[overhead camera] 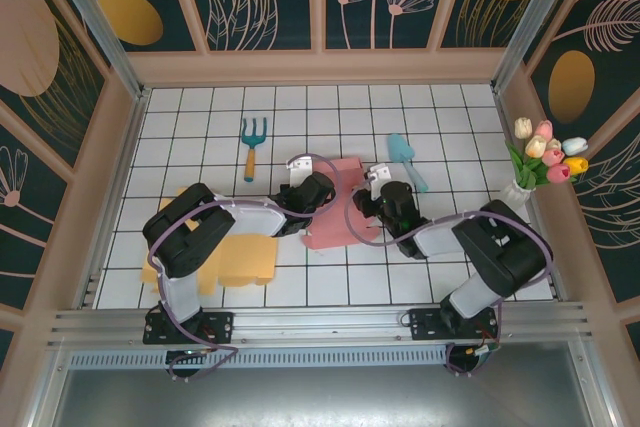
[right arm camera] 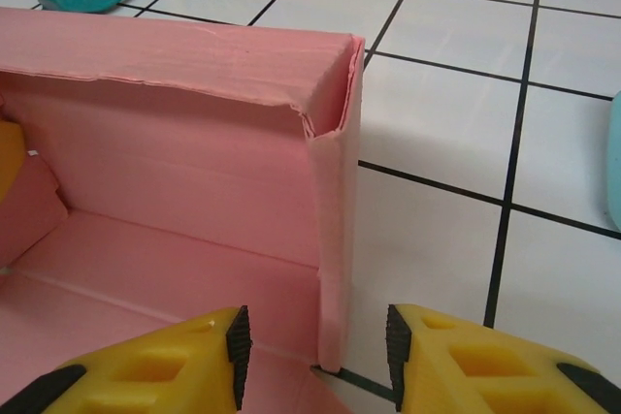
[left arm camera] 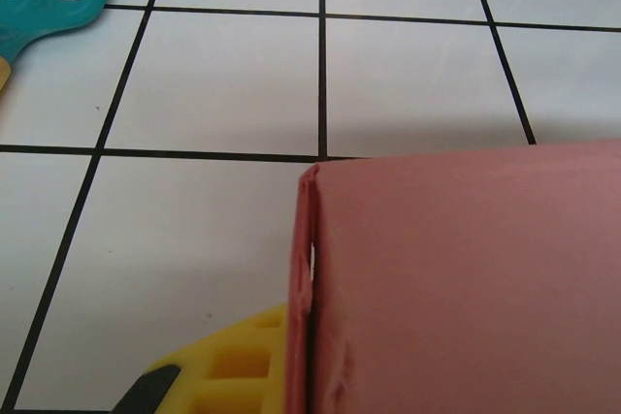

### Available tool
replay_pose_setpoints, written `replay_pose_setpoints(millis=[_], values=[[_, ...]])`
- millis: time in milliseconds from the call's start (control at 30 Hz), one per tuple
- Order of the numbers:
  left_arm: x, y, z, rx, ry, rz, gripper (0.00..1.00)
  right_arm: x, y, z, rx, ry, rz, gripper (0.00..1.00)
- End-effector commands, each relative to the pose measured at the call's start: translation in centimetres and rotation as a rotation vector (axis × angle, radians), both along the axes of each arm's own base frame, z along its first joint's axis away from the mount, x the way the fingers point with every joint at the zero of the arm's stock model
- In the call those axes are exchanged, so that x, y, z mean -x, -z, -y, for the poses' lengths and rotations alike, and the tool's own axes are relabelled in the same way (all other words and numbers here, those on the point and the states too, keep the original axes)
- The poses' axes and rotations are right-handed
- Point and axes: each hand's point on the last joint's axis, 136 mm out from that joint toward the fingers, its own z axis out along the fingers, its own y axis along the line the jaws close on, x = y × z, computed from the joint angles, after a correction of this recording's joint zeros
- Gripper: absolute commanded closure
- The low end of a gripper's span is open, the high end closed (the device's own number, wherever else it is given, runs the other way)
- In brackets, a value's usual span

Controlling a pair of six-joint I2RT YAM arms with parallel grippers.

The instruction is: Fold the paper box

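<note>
The pink paper box (overhead camera: 330,230) lies on the white tiled table between my two arms, partly folded, with its far wall and right side wall (right arm camera: 335,201) standing upright. My left gripper (overhead camera: 320,192) is shut on the box's left wall (left arm camera: 456,278). One yellow finger (left arm camera: 228,366) presses against the wall's outer face and the other finger is hidden behind the wall. My right gripper (right arm camera: 315,351) is open and straddles the near end of the right side wall. Its left finger (right arm camera: 184,366) is inside the box and its right finger (right arm camera: 466,366) is outside, neither pad touching the wall.
A flat yellow sheet (overhead camera: 245,259) lies near the left arm's base. A teal hand fork (overhead camera: 253,142) and a teal trowel (overhead camera: 405,159) lie further back. A vase of tulips (overhead camera: 540,159) stands at the right wall.
</note>
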Motion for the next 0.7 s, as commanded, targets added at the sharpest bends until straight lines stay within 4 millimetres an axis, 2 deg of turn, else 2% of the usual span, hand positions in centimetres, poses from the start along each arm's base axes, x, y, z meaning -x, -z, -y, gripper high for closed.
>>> replay_pose_setpoints(millis=[0, 133, 333, 400, 567, 667], values=[[0.6, 2.0, 0.8, -0.007, 0.050, -0.063, 0.93, -2.3, -1.9, -0.4, -0.025, 0.057, 0.085, 0.56], [0.8, 2.2, 0.9, -0.004, 0.057, -0.073, 0.92, -3.3, -1.7, -0.2, -0.017, 0.109, 0.111, 0.59], [0.9, 1.8, 0.5, 0.015, 0.040, -0.064, 0.93, -4.1, -1.7, -0.3, 0.027, 0.194, 0.136, 0.69], [0.8, 1.5, 0.4, 0.021, 0.027, -0.055, 0.93, -4.1, -1.8, 0.3, 0.055, 0.250, 0.152, 0.74], [0.8, 1.1, -0.5, 0.002, -0.013, -0.038, 0.93, -4.1, -1.5, 2.3, 0.062, 0.374, 0.144, 0.78], [0.7, 0.7, -0.7, 0.010, -0.024, -0.029, 0.93, -4.0, -1.4, 3.1, 0.066, 0.419, 0.135, 0.86]])
